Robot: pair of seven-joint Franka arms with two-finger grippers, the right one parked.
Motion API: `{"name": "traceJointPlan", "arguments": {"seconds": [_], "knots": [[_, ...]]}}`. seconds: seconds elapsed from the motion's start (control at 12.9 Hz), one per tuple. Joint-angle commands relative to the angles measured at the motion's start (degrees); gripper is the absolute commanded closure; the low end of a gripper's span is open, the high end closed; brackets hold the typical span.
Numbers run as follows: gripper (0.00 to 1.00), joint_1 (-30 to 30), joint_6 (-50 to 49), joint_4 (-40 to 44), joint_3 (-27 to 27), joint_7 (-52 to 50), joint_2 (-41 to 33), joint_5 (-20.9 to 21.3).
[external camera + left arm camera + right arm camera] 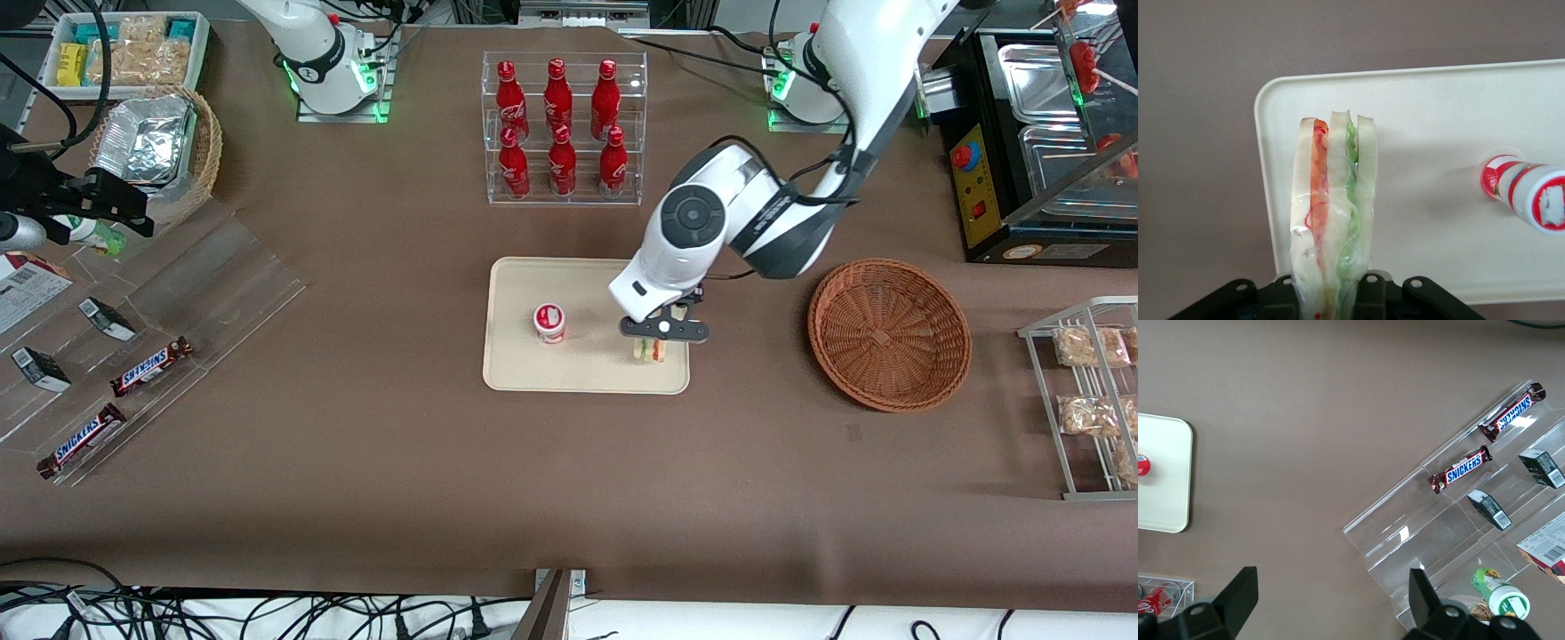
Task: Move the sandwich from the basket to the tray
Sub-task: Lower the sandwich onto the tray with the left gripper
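End effector [659, 340] clamped on sandwich [1331, 213] over tray [516, 356], filling layers clear only from wrist

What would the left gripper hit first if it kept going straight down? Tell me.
The left gripper, shut on the sandwich, points down at the tray. The sandwich's lower edge would likely meet the tray first; the remaining gap is unclear.

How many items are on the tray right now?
1: a small cup standing on the tray; the sandwich is still gripped by the gripper over it. None appear hidden.
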Motion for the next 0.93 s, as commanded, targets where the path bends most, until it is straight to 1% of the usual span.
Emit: {"name": "traceJointPlan", "arguments": {"seconds": [0.0, 0.08, 0.23, 0.39, 0.62, 0.7, 0.77, 0.85], "knots": [[1.0, -1.98, 1.09, 1.33, 0.52, -5.96, 3.47, 5.62], [1.0, -2.59, 1.18, 1.33, 0.52, -6.58, 4.43, 6.59], [1.0, -3.12, 2.58, 1.25, 0.61, -6.85, 5.93, 6.87], [1.0, -3.39, 2.58, 0.63, 0.7, -7.03, 6.37, 8.09], [0.95, -3.48, 2.67, 0.63, 0.7, -7.64, 7.16, 8.71], [0.91, -3.48, 2.67, 0.63, 0.7, -7.64, 7.25, 8.8], [0.86, -3.48, 2.67, 0.63, 0.7, -7.64, 7.25, 8.8], [0.69, -3.48, 2.67, 0.63, 0.7, -7.73, 7.25, 8.8]]}}
